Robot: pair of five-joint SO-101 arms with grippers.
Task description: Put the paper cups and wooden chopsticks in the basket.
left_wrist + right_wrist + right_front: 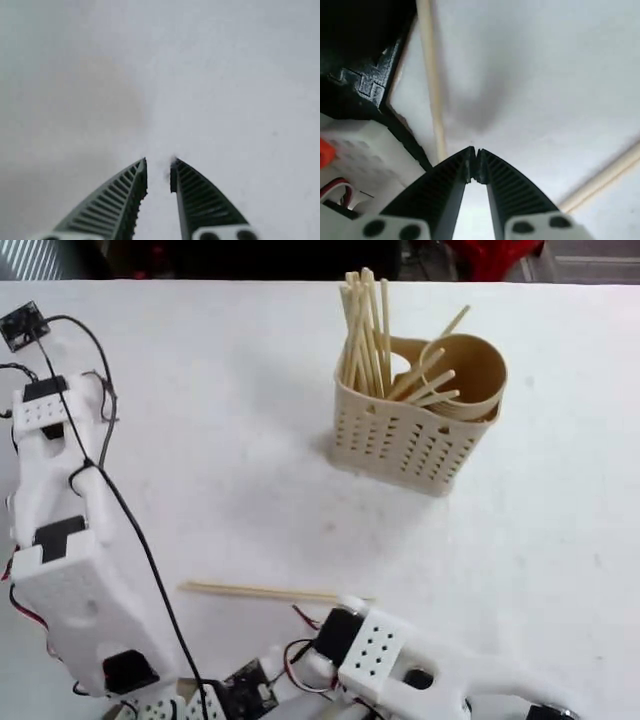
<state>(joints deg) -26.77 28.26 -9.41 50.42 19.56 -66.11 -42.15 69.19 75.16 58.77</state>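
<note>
A cream perforated basket (400, 445) stands at the back right of the white table. It holds a bundle of upright wooden chopsticks (365, 330) and brown paper cups (470, 370) with a few more sticks in them. A loose chopstick (265, 591) lies flat near the front, just ahead of the right arm (390, 655). My right gripper (475, 159) is shut and empty, low over the table. One chopstick (432, 85) runs beside its tip and another chopstick (605, 175) lies off to the side. My left gripper (159, 172) hovers over bare table with a narrow gap between its fingers.
The left arm (60, 540) is folded along the left edge, with black cables (130, 520) trailing over the table. A black and white arm base (360, 75) sits close to the right gripper. Bare white table lies between the basket and the arms.
</note>
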